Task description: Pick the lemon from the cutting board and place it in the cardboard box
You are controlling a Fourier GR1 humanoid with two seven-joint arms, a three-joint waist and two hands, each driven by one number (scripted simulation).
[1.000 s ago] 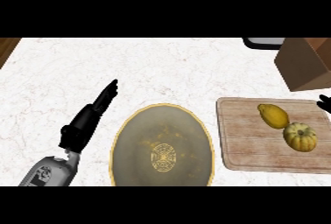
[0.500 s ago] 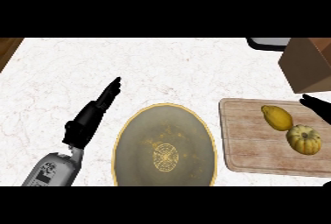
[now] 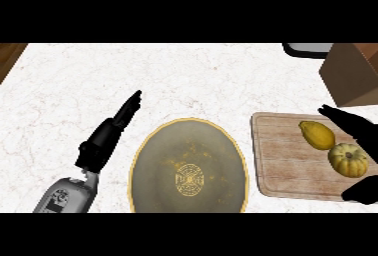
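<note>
The yellow lemon [image 3: 318, 135] lies on the wooden cutting board [image 3: 284, 160] at the right, with a small yellow squash [image 3: 348, 159] just below it. My right hand [image 3: 353, 126] comes in from the right edge, open, its fingers stretched just right of and above the lemon and its thumb [image 3: 365, 191] low by the board's corner. It holds nothing. The brown cardboard box [image 3: 351, 74] stands at the upper right, cut off by the view's edge. My left hand [image 3: 111, 134] rests open at the left, fingers straight and pointing up and to the right.
A large round plate [image 3: 188, 172] with a gold rim and a gold centre mark lies between my left hand and the board. A dark object [image 3: 306, 49] sits at the top edge left of the box. Wood shows at the counter's upper left corner.
My right hand has come further into view from the right edge, spreading over the board's right side beside the lemon. The view has shifted slightly. The left hand holds its pose.
</note>
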